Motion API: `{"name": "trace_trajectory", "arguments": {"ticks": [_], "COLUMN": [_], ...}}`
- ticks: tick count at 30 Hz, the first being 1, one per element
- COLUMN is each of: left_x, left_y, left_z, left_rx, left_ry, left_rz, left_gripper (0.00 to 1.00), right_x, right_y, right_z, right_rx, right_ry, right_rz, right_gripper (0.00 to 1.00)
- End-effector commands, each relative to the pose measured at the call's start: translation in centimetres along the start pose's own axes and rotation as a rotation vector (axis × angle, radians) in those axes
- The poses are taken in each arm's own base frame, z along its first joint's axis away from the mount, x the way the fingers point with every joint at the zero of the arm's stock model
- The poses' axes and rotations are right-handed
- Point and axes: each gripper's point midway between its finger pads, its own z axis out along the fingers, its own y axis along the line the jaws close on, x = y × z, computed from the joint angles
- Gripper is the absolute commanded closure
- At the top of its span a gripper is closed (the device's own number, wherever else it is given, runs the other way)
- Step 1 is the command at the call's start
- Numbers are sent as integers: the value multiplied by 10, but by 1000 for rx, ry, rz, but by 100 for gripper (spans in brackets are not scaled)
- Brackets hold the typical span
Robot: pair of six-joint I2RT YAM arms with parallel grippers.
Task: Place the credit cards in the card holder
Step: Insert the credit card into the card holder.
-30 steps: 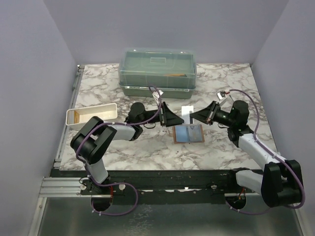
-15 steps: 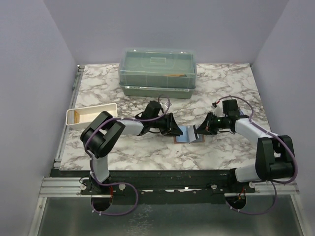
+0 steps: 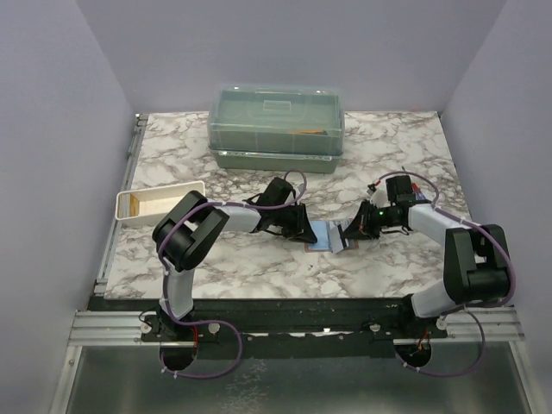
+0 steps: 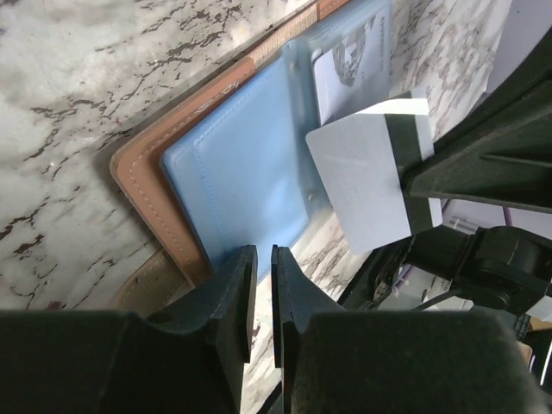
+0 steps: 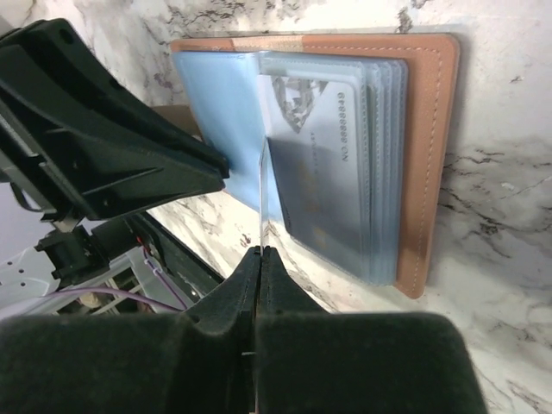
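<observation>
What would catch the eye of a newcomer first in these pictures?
The open brown card holder lies in the middle of the marble table, with both claws meeting over it. The right claw pinches a pale credit card with a dark stripe above the clear pockets, while the left claw is at the edge of the blue flap.

Tan stitched leather-look card holder (image 5: 431, 155) with glossy clear plastic sleeves (image 5: 384, 172).
</observation>
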Motion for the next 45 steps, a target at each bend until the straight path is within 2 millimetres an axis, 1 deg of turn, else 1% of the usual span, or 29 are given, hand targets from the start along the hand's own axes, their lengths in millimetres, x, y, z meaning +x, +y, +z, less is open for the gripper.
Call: {"name": "trace_trajectory", "arguments": {"ticks": [1, 7, 10, 15, 21, 26, 28, 35, 40, 45], "left_x": [6, 12, 13, 14, 13, 15, 18, 17, 18, 17], "left_y": [28, 34, 38, 41, 41, 43, 46, 44, 44, 44], "left_z": [4, 5, 3, 1, 2, 2, 1, 1, 1, 0], "left_rx": [-124, -141, -158, -175, -175, -179, -191, -187, -188, -188], "left_ry": [17, 39, 35, 35, 38, 41, 54, 55, 55, 51], "left_rz": [7, -10, -9, -1, 10, 14, 3, 7, 4, 6], "left_gripper": [81, 83, 85, 85, 86, 87, 87, 87, 87, 88], "right_x": [-6, -9, -12, -16, -18, -22, -24, -27, -27, -22], "right_y": [-5, -8, -16, -15, -19, -25, -28, -33, -34, -34], "right_z": [7, 11, 12, 17, 26, 28, 29, 34, 36, 40], "right_rx": [0, 2, 36, 12, -5, 19, 32, 33, 22, 20], "right_ry": [13, 0, -7, -20, -5, -27, -41, -67, -79, -85], "right_rz": [-16, -38, -48, -69, -67, -83, -90, -103, -109, -110], "right_gripper": [100, 100, 100, 100, 100, 99, 99, 99, 98, 97]}}
